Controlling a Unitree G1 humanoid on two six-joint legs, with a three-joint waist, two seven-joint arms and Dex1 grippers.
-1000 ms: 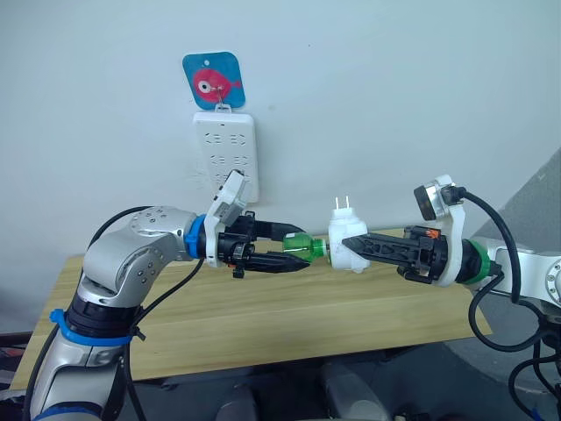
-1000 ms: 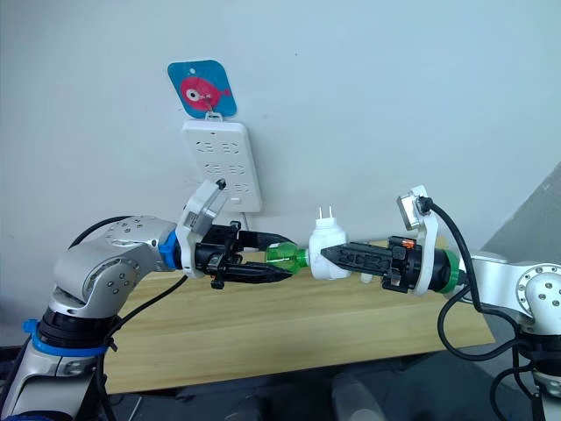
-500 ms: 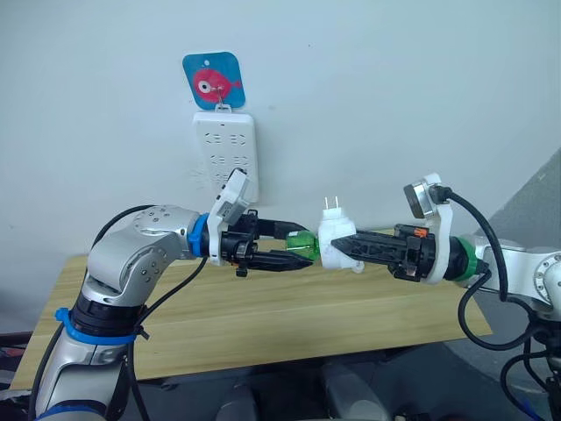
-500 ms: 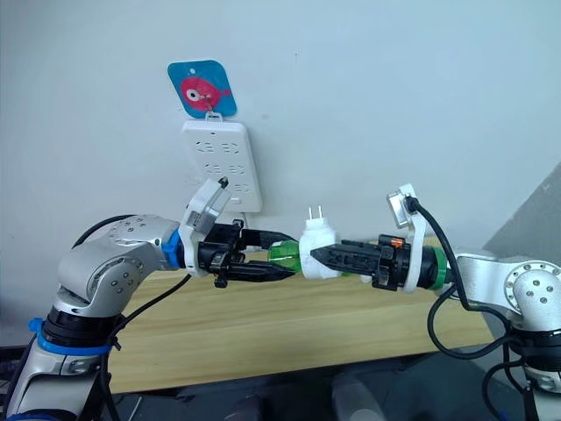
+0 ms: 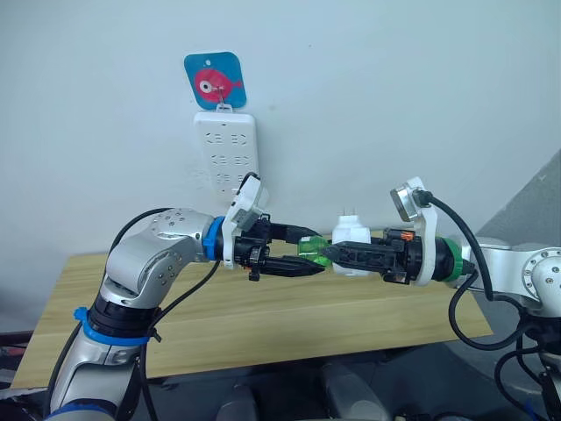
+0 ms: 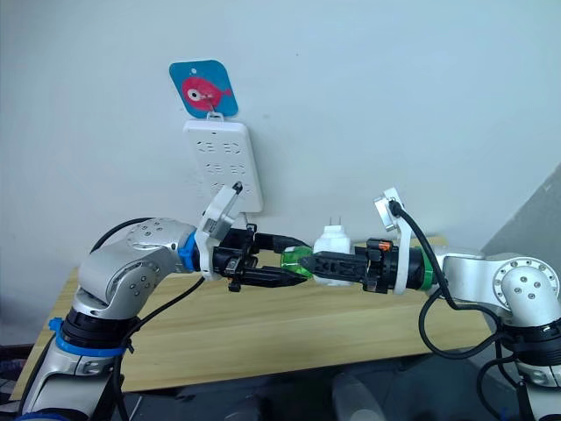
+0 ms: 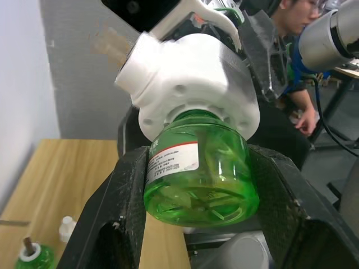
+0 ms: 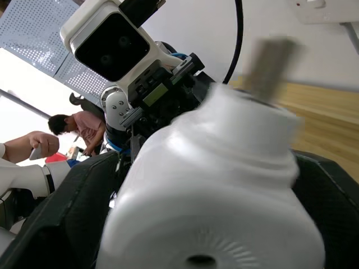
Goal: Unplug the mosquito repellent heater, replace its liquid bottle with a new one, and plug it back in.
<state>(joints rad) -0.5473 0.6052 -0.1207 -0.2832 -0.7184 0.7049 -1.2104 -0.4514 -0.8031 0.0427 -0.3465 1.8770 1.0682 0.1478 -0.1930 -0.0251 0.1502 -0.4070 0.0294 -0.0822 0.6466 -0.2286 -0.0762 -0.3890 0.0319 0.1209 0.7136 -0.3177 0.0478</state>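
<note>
The mosquito repellent heater (image 5: 351,237), a small white unit with two metal prongs pointing up, hangs in the air above the table. My right gripper (image 5: 337,256) is opening around its body. A green liquid bottle (image 5: 309,248) sticks out of the heater's left side, its neck in the heater's collar. My left gripper (image 5: 300,255) is shut on that bottle. In the left wrist view the bottle (image 7: 196,174) sits between both black fingers (image 7: 120,218), with the heater (image 7: 190,78) just beyond it. In the right wrist view the heater (image 8: 224,185) is close up.
A white power strip (image 5: 226,151) hangs on the wall under a blue fish tag (image 5: 214,81), behind my left arm. Below lies the wooden table (image 5: 263,324), with another green bottle (image 7: 31,259) and a small white cap (image 7: 66,227) on it. A person (image 7: 291,56) sits beyond.
My left arm has reached to the right with the bottle. The right wrist has drawn left. Bottle and heater now sit closer together.
</note>
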